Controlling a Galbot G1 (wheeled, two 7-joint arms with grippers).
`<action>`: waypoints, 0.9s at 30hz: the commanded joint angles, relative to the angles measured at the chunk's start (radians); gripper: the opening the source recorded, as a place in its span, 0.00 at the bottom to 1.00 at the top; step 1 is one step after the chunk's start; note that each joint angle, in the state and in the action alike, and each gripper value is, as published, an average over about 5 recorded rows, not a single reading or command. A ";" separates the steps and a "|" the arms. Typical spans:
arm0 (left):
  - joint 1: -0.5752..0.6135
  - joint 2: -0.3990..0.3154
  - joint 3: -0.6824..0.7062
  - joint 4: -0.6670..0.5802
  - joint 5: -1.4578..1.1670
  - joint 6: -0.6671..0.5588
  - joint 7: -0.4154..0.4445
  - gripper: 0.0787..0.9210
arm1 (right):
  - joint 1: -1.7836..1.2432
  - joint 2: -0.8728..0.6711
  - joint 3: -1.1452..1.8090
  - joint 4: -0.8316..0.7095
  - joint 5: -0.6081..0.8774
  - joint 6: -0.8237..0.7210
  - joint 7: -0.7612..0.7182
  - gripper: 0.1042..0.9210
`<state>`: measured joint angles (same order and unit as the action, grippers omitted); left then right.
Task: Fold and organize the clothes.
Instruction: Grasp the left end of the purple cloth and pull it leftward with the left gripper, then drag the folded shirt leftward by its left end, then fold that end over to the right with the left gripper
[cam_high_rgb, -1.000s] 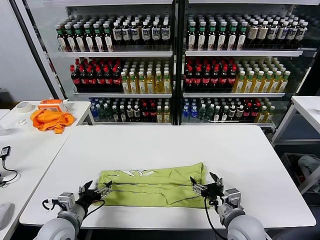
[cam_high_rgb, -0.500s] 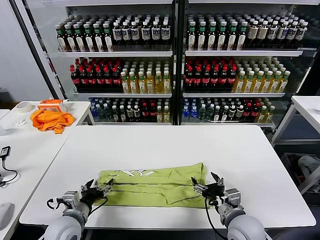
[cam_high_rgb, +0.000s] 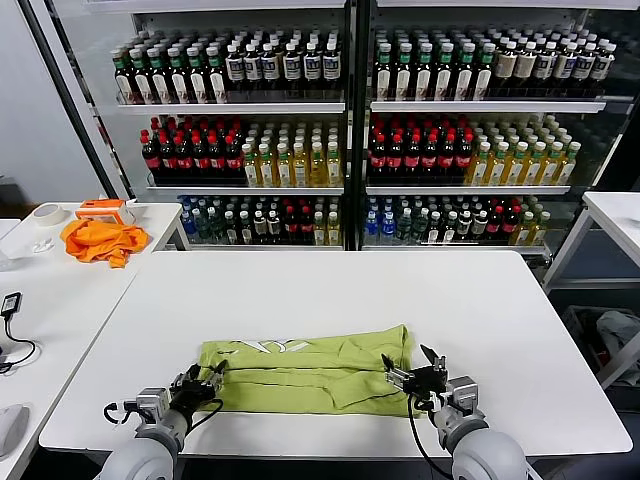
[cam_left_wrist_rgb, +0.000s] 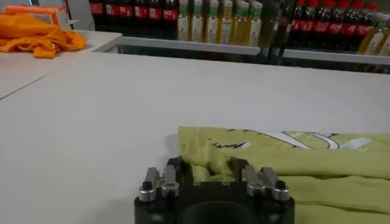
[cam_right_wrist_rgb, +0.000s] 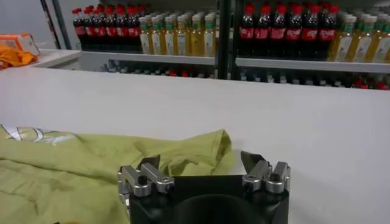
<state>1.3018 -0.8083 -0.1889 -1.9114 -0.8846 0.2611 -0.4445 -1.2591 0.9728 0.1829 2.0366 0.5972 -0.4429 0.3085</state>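
Observation:
The lime T-shirt (cam_high_rgb: 310, 372) lies folded into a long flat strip near the front edge of the white table (cam_high_rgb: 330, 290). My left gripper (cam_high_rgb: 203, 380) is at the strip's near left corner. In the left wrist view the gripper (cam_left_wrist_rgb: 207, 167) is closing on a bunched-up fold of the shirt (cam_left_wrist_rgb: 292, 164). My right gripper (cam_high_rgb: 413, 372) is at the strip's near right corner. In the right wrist view the gripper (cam_right_wrist_rgb: 198, 161) is open, with the shirt's corner (cam_right_wrist_rgb: 73, 164) lying rumpled just ahead.
A bright orange cloth (cam_high_rgb: 100, 240) lies on the left side table with an orange box (cam_high_rgb: 105, 208) and a tape roll (cam_high_rgb: 45, 212). Shelves of bottles (cam_high_rgb: 340, 130) stand behind the table. Another white table (cam_high_rgb: 615, 215) is at the right.
My left gripper has moved right onto the shirt's left corner and its fingers are closing on the cloth. My right gripper has barely moved and stays open.

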 joint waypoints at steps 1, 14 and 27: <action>-0.003 -0.003 0.004 0.015 0.021 0.011 0.006 0.46 | 0.004 0.002 -0.003 -0.003 -0.002 0.000 0.008 0.88; 0.013 0.055 -0.104 0.004 0.176 0.014 0.091 0.04 | 0.045 -0.003 -0.003 -0.013 -0.001 -0.001 0.012 0.88; 0.232 0.215 -0.560 0.042 0.232 0.110 0.209 0.02 | 0.102 -0.008 0.002 -0.020 0.004 0.007 -0.001 0.88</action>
<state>1.3814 -0.6979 -0.4076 -1.9087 -0.7346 0.3164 -0.3296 -1.1843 0.9645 0.1812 2.0154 0.5998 -0.4395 0.3111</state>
